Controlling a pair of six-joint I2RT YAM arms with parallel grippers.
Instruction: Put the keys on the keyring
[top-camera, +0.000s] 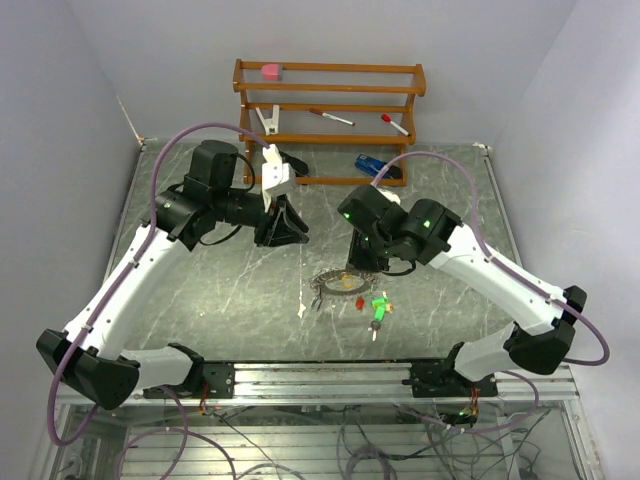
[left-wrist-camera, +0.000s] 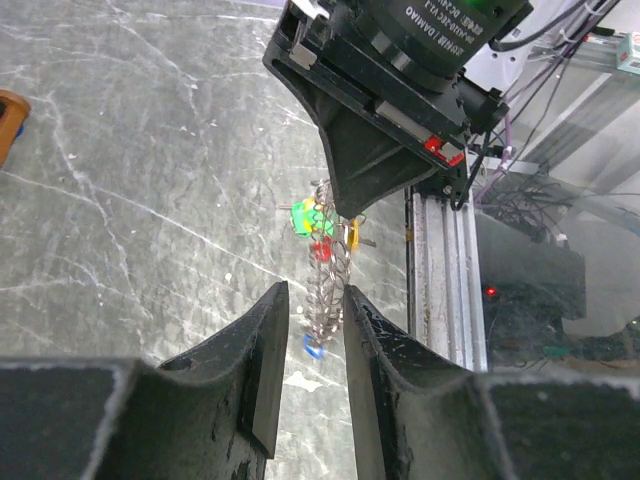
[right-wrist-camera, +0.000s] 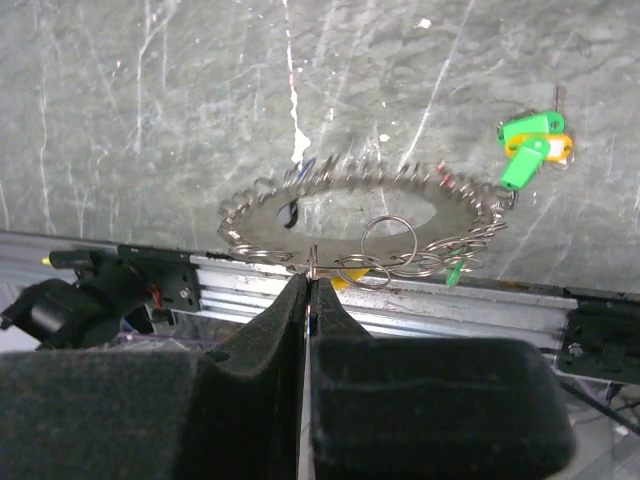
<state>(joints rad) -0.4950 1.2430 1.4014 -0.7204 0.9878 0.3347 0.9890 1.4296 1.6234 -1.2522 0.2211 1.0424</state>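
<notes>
Silvery keyring (right-wrist-camera: 370, 181) hangs pinched in right pincer (right-wrist-camera: 308, 281).

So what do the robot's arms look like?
The left arm and right arm are white tubes with chunky black joints and little green lights. A purple cable loops along each. The left gripper and right gripper each have two black wedge-shaped fingers.

Grn/yel keys (right-wrist-camera: 533, 140), slvr keyring (right-wrist-camera: 460, 212)
</notes>
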